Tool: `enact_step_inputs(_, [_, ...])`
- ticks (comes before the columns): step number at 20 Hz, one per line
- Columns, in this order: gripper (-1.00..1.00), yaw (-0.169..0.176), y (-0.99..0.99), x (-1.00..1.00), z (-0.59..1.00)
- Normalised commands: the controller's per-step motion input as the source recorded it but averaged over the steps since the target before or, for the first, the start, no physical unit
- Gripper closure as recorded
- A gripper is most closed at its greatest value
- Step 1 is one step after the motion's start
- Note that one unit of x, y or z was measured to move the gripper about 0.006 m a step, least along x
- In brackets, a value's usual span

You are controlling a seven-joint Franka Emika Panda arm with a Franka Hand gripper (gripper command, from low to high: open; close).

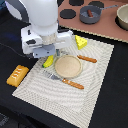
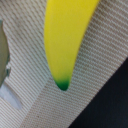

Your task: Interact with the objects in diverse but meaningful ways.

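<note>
A yellow banana [image 1: 48, 62] with a green tip lies on the woven placemat [image 1: 90, 95], just left of the round tan plate [image 1: 67, 66] in the exterior view. It fills the wrist view [image 2: 67, 35] from very close. My gripper [image 1: 49, 56] hangs right over it; a finger shows at the left edge of the wrist view. A yellow cheese wedge [image 1: 80, 41] sits at the mat's far edge. An orange bread slab [image 1: 17, 75] lies off the mat at the left. A grey pot [image 1: 91, 14] holds the brown sausage [image 1: 90, 12].
An orange stick [image 1: 87, 59] lies right of the plate and an orange-handled knife [image 1: 67, 81] in front of it. The pot stands on a brown board [image 1: 100, 27], with a beige bowl [image 1: 123, 16] at the far right. Dark table surrounds the mat.
</note>
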Motion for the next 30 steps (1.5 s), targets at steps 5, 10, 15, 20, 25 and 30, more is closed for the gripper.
enact_step_inputs(5, [1.00,0.038,0.01,-0.03,-0.11])
enact_step_inputs(10, [1.00,0.046,0.00,-0.04,-0.10])
enact_step_inputs(15, [1.00,0.056,0.00,-0.03,-0.10])
enact_step_inputs(20, [1.00,0.063,0.00,-0.01,-0.12])
enact_step_inputs(25, [1.00,0.062,0.00,-0.04,-0.13])
enact_step_inputs(30, [1.00,0.057,0.00,-0.04,-0.07])
